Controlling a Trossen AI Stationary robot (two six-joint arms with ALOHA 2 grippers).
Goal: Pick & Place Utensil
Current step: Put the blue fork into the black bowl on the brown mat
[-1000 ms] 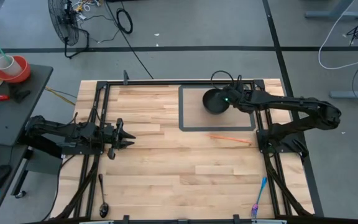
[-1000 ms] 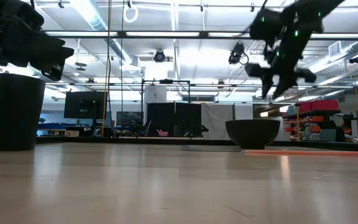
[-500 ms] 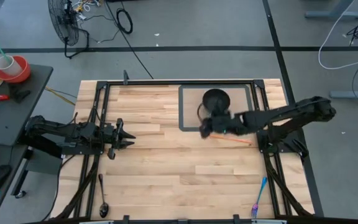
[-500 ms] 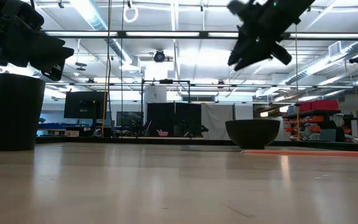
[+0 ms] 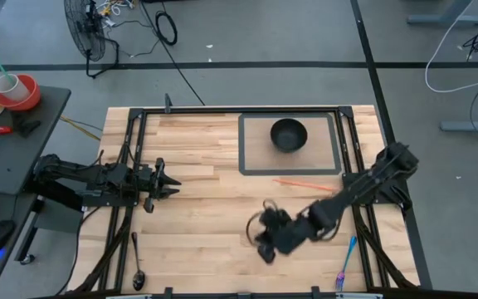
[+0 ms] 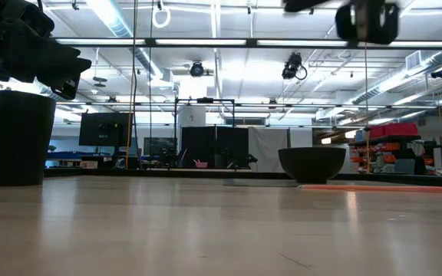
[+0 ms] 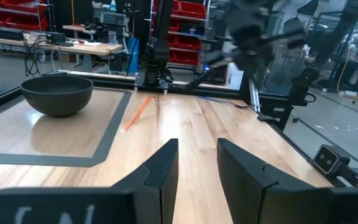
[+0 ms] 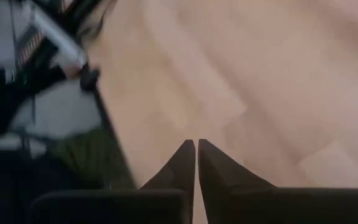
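Three utensils lie flat on the wooden table: a dark spoon [image 5: 138, 264] at the near left, a blue and purple fork [image 5: 347, 259] at the near right, and a thin orange stick [image 5: 305, 184] just in front of the mat. A black bowl [image 5: 289, 134] stands on the grey-edged mat [image 5: 247, 158] at the far side. My right gripper [image 5: 265, 247] hangs shut and tilted downward above the table's near middle, holding nothing; its fingertips meet in the right wrist view [image 8: 196, 146]. My left gripper [image 5: 173, 183] waits level at the left edge, with a narrow gap between its fingers [image 7: 197, 152].
Black frame rails [image 5: 131, 166] run along the left and right sides of the table. From the left wrist view the bowl [image 7: 58, 93] and the orange stick [image 7: 138, 112] lie ahead across bare wood. The right arm's base [image 5: 384, 178] stands at the right edge.
My right gripper has swept fast from above the bowl at the far side toward the near edge and somewhat leftward, passing over the orange stick, turning as it went. It stays high above the table. The bowl and the utensils have not moved.
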